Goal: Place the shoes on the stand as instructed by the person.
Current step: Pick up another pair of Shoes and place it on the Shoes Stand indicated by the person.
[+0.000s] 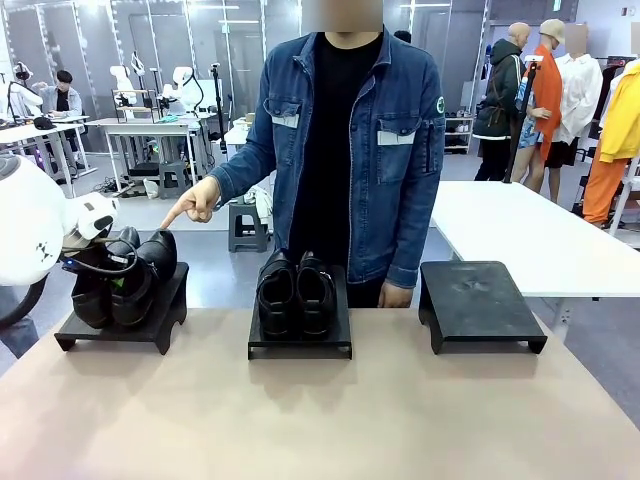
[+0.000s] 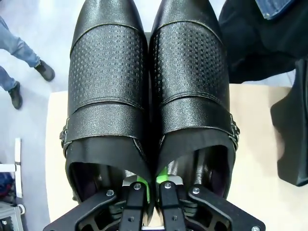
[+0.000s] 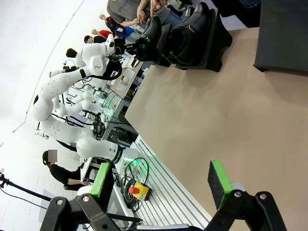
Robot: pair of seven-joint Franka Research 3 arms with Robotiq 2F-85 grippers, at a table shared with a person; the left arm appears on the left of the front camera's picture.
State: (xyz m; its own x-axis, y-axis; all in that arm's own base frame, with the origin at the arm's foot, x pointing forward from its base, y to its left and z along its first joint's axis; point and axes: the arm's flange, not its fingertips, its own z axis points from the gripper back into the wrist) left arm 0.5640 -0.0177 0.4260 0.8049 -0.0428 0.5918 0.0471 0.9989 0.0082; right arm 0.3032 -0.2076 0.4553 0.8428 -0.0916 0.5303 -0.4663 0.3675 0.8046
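Now my left tool [image 2: 149, 204] pinches the shoes' [image 2: 149, 96] inner walls at nine o'clock | right tool [image 3: 161, 185] open | risk: slipping, toppling off stand [image 1: 165, 318].

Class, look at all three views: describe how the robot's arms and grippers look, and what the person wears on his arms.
The left arm is glossy white with rounded segments and a black cable near its wrist. The left gripper has black linked fingers with silver bolts and green pads; the right gripper matches. The person wears blue denim sleeves with buttoned cuffs and a small round arm patch.
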